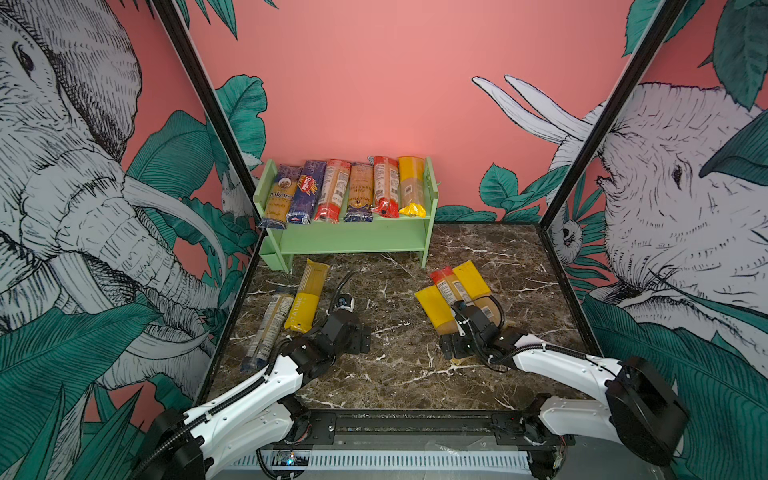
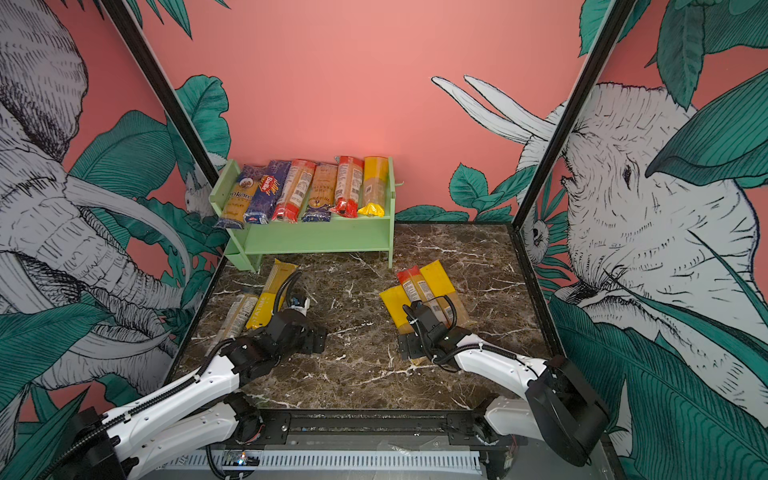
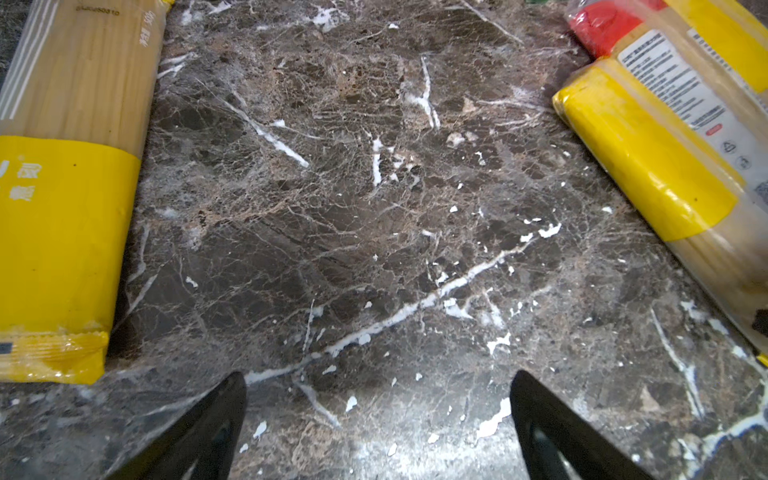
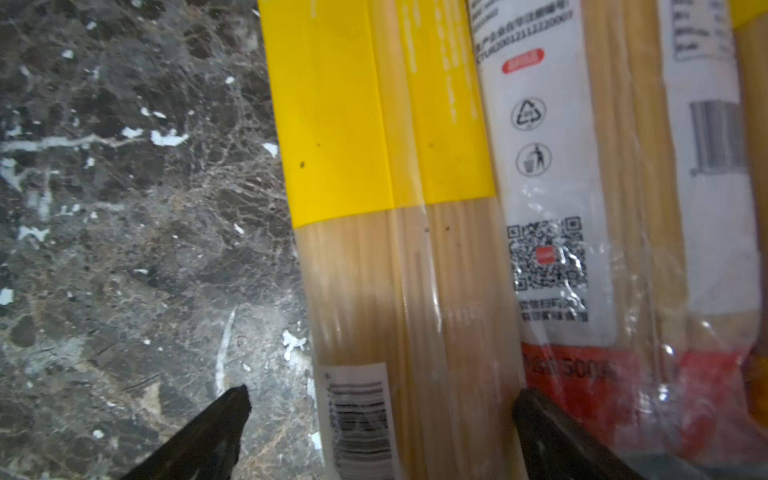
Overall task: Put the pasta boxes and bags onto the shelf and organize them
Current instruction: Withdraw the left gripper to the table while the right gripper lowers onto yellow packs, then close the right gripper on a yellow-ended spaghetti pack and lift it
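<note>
While L end effector point(image 3: 377, 374) wide | R end effector point(image 4: 383, 390) straddles yellow pk point(image 4: 353, 145)

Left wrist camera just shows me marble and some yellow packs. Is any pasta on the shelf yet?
Observer: Yes, six pasta packs lie side by side on the top tier of the shelf.
Operator: What's my other arm doing?
Observer: The right gripper is open, jaws either side of a yellow-ended pack that lies beside a red-ended pack.
</note>
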`<act>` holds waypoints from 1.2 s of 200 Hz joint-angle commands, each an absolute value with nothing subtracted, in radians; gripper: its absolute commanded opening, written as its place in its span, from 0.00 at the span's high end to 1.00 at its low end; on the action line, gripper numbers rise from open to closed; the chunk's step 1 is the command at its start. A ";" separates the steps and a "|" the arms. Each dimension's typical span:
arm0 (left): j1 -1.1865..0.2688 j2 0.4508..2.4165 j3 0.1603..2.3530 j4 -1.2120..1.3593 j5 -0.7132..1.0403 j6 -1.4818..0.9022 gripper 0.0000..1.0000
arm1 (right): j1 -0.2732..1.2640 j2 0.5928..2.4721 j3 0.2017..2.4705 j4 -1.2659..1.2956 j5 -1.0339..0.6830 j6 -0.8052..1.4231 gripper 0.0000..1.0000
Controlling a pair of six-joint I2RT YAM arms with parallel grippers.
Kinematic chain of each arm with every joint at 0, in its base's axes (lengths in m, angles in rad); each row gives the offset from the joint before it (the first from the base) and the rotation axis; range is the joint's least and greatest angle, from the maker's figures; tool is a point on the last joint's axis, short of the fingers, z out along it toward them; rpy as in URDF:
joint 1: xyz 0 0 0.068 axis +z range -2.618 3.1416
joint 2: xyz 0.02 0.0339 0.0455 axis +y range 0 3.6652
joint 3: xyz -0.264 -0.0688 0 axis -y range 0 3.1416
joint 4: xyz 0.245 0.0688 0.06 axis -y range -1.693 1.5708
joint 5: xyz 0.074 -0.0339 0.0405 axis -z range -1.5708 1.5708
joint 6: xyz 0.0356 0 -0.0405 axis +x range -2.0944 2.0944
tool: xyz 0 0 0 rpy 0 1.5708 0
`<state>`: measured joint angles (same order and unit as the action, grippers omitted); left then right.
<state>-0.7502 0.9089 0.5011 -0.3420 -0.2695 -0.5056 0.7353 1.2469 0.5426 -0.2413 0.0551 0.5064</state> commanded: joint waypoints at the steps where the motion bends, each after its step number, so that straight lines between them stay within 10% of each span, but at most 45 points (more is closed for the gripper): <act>1: -0.754 0.903 0.490 -0.315 -0.267 -0.526 0.01 | 0.747 1.223 0.503 -0.255 0.092 0.542 0.01; 160: -0.756 1.012 0.552 -0.279 -0.273 -0.513 0.01 | 0.755 1.366 0.414 0.029 0.102 0.511 0.08; 240: -0.757 1.019 0.558 -0.289 -0.289 -0.511 0.01 | 0.766 1.420 0.459 0.013 0.088 0.518 0.65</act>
